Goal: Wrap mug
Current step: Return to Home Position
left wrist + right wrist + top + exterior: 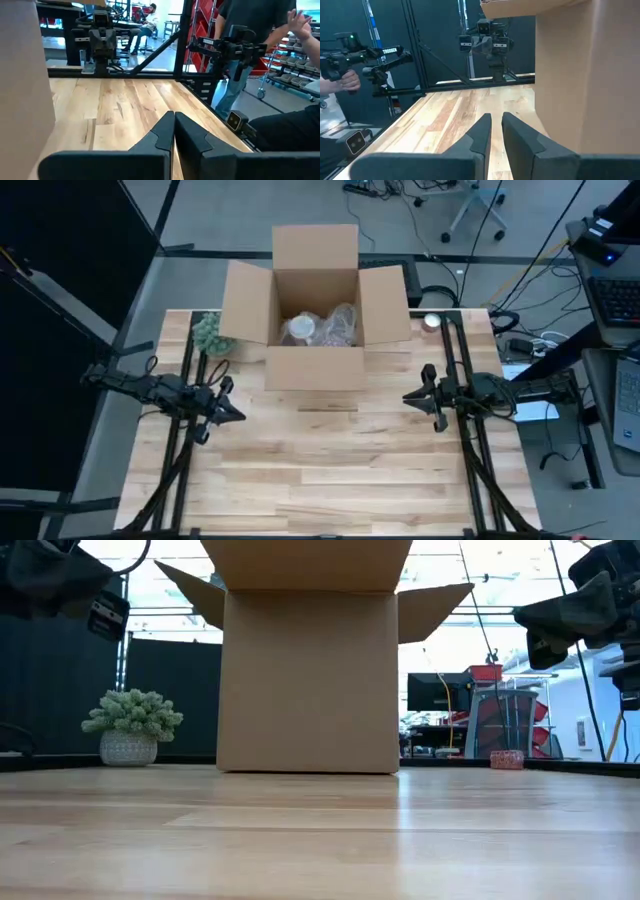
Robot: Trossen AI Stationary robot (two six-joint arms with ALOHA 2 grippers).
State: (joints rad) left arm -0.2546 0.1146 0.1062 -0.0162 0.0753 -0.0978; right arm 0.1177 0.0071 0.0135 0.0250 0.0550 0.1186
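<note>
At the desk's (330,470) far left corner stands a small potted plant (210,333), close to the box's left flap. It is the one loose thing near the left arm's path, so that arm should fold back along its own side rather than sweep outward.

The left gripper (236,416) hangs over the left part of the desk, nearer than the box and apart from it. Its fingers are clenched tip to tip on nothing. No release is called for here, only a smooth, unhurried retreat.

In the middle, at the far side, sits the open cardboard box (315,365) with all its flaps spread. Two bubble-wrapped mugs (320,328) lie side by side on its floor; which colour is which cannot be told through the wrap. Both arms should lift clear of the flaps, so as not to nudge the box.

The right gripper (410,396) hovers over the right part of the desk, beside the box's near right corner. Its fingers are a narrow slit apart and hold nothing. It sits closer to the cardboard wall than its partner does, so it should draw away from the box first and then fold home.

The wrist views show people beyond the near edge of the desk, so the motions are best kept tight over the desk.
</note>
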